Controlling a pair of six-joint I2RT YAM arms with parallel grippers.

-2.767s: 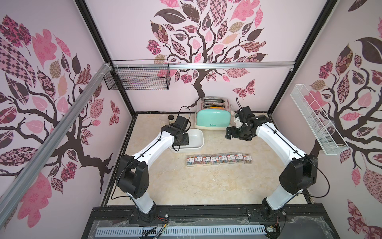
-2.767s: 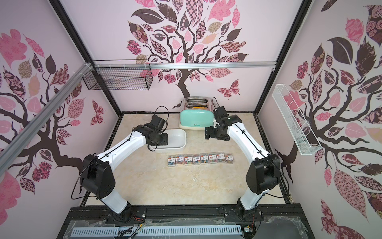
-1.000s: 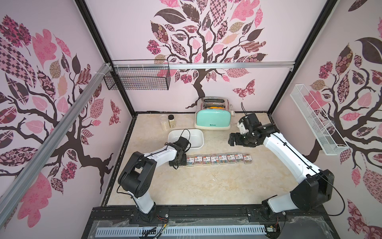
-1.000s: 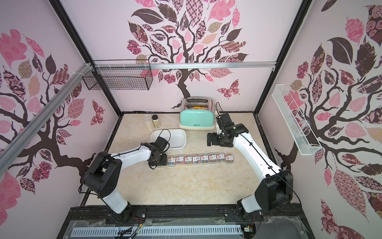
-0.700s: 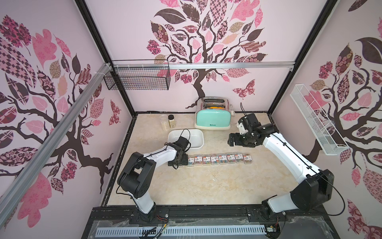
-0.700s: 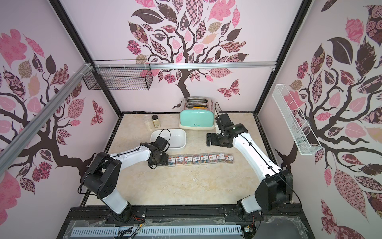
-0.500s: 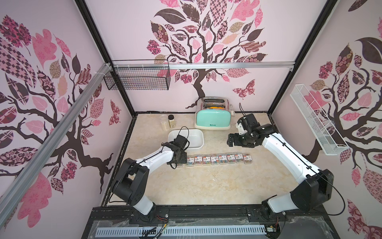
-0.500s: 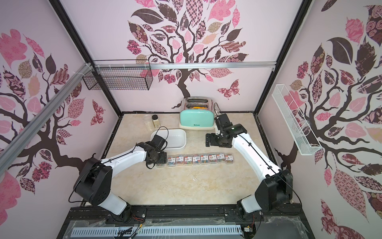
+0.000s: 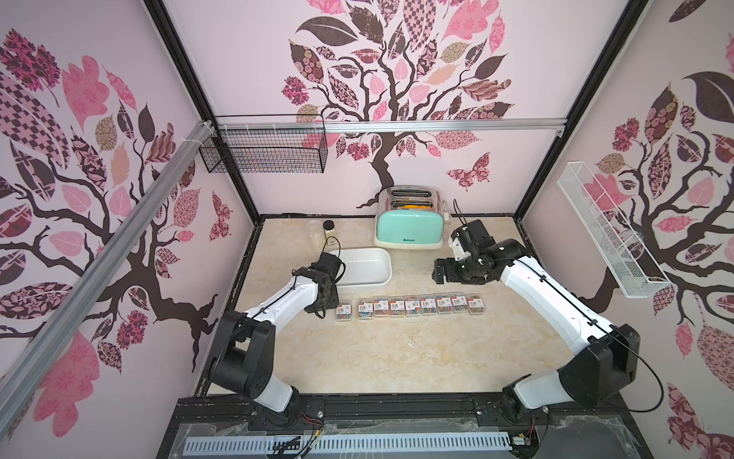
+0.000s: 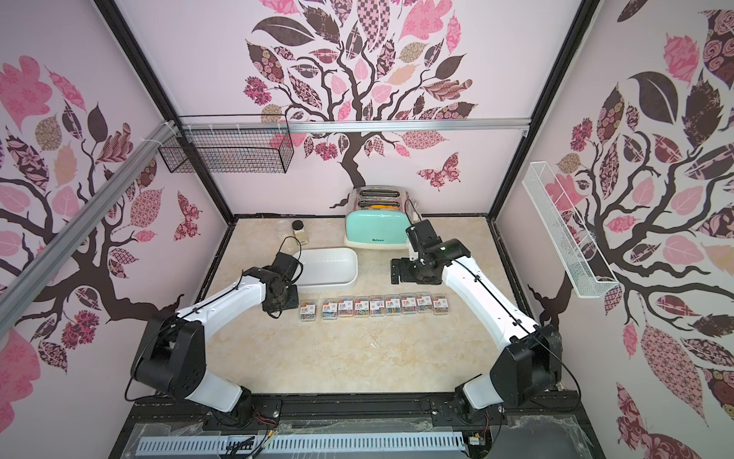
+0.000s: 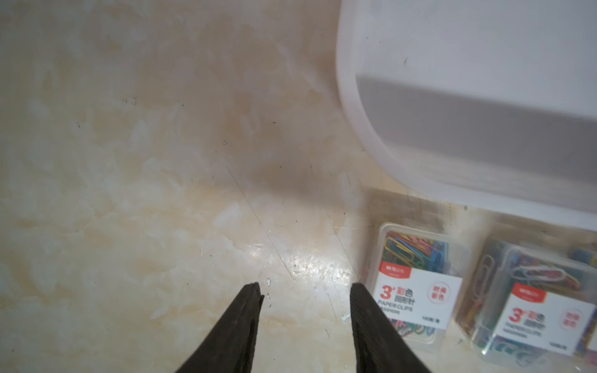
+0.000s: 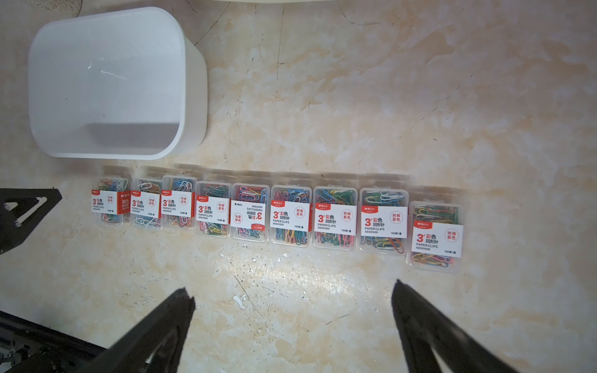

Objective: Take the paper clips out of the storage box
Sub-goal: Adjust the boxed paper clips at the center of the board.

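Note:
The white storage box stands with nothing inside it, as the right wrist view also shows. The paper clips, several flat clear cases with white labels, lie in a row on the table in front of it. My left gripper hangs low just left of the row's end case, open, with bare table between its fingers. My right gripper hovers to the right of the box, behind the row. It is wide open and holds nothing.
A mint-green toaster stands at the back, with two clear jars to its left behind the box. On the walls hang a black wire basket and a white wire basket.
My left gripper has drawn back to the left off the row's end case, which now lies uncovered on the table. The right arm has hardly moved.

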